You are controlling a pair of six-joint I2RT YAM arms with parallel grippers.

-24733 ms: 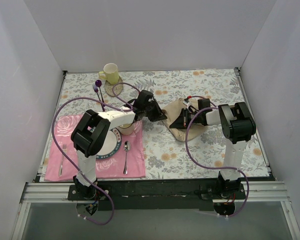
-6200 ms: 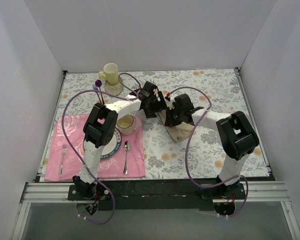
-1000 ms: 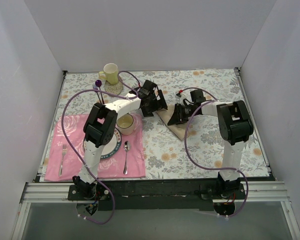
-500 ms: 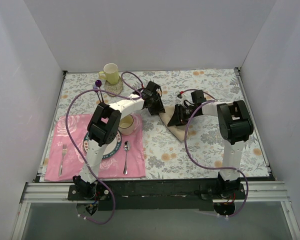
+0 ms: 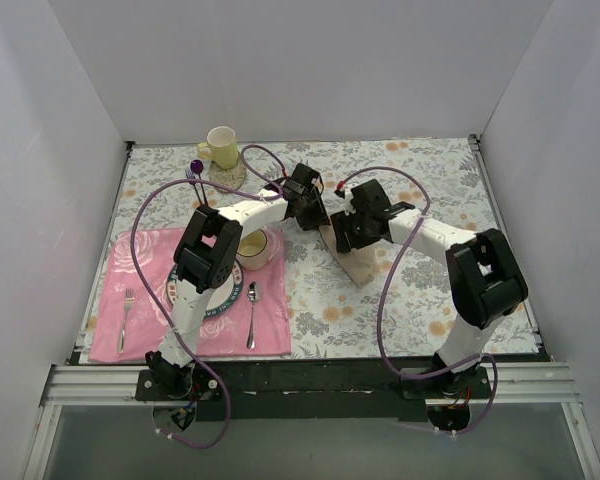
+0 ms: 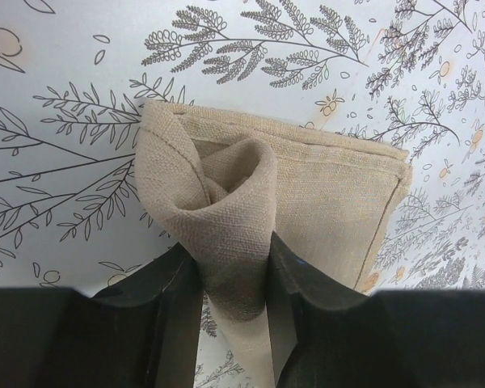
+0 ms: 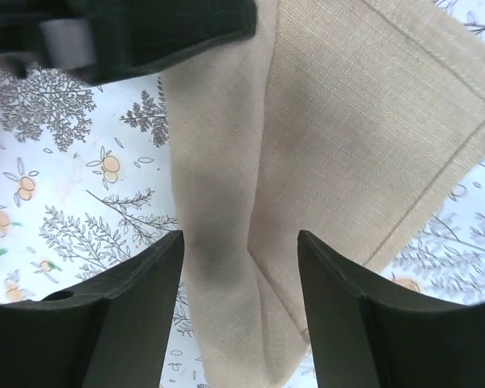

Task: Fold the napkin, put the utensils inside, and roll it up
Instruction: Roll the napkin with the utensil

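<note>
The beige napkin [image 5: 356, 263] lies folded on the floral tablecloth near the middle. In the left wrist view a bunched fold of the napkin [image 6: 226, 202] is pinched between the fingers of my left gripper [image 6: 233, 283], which is shut on it at the napkin's far left corner [image 5: 317, 212]. My right gripper [image 5: 344, 238] hovers over the napkin [image 7: 356, 121] with its jaws wide apart [image 7: 241, 267], touching no cloth. Of the utensils, a spoon [image 5: 253, 310] and a fork [image 5: 127, 315] lie on the pink placemat, far from both grippers.
The pink placemat [image 5: 272, 330] at front left carries a plate [image 5: 230, 298] and a cream cup [image 5: 250, 247]. A yellow mug [image 5: 220, 146] and purple-tipped sticks [image 5: 196, 180] stand at the back left. White walls enclose three sides.
My left gripper has shut on a bunched fold of the napkin. The right gripper has opened, let go of the cloth and shifted slightly left above it.
</note>
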